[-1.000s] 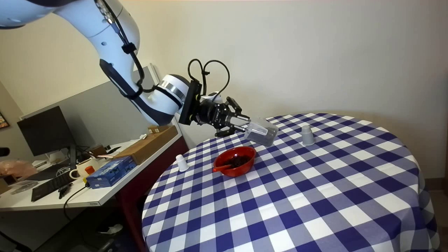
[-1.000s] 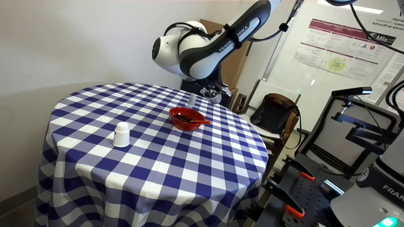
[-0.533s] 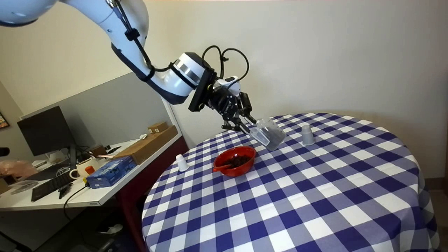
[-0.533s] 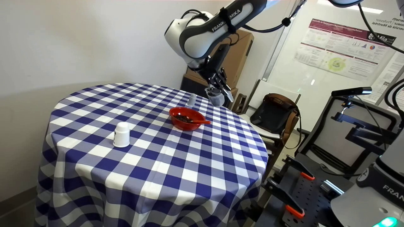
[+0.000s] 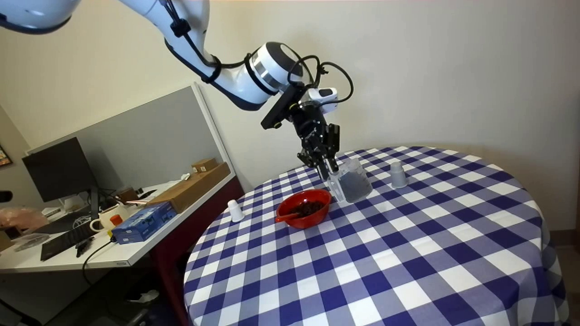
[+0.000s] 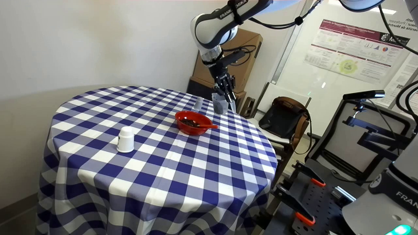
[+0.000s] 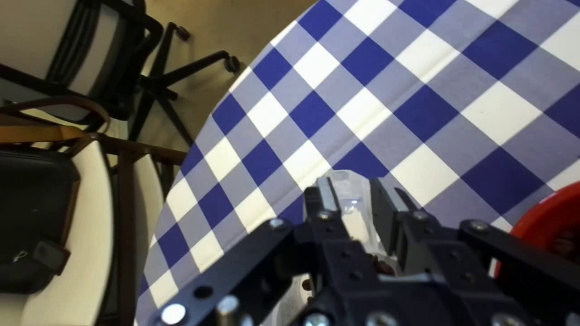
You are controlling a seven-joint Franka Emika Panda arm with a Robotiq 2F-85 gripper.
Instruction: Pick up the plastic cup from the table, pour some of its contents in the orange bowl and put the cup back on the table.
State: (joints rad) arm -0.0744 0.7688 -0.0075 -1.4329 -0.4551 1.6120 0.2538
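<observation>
My gripper (image 5: 329, 169) is shut on the handle of the translucent plastic cup (image 5: 356, 184), its fingers pointing down at a slant. In the wrist view the clear handle of the cup (image 7: 352, 186) lies between the two fingers, and some dark pieces show in the cup below. The cup hangs slightly tilted over the checkered table (image 5: 380, 271), beside the orange bowl (image 5: 312, 221) and apart from it. Dark pieces lie inside the bowl (image 6: 191, 130), along with a red-handled utensil (image 6: 208, 126). Most of the cup's body is hidden by the gripper in the wrist view.
A small grey container (image 5: 398, 175) and a small white one (image 5: 235, 211) stand on the cloth. A cluttered desk (image 5: 149, 240) with boxes adjoins the table. A chair with a black bag (image 6: 281, 119) and cardboard boxes (image 6: 243, 62) stand past the table's edge.
The wrist has swung up and the gripper has turned from nearly level to pointing down. The cup has turned more upright and shifted slightly away from the bowl. The bowl has not moved.
</observation>
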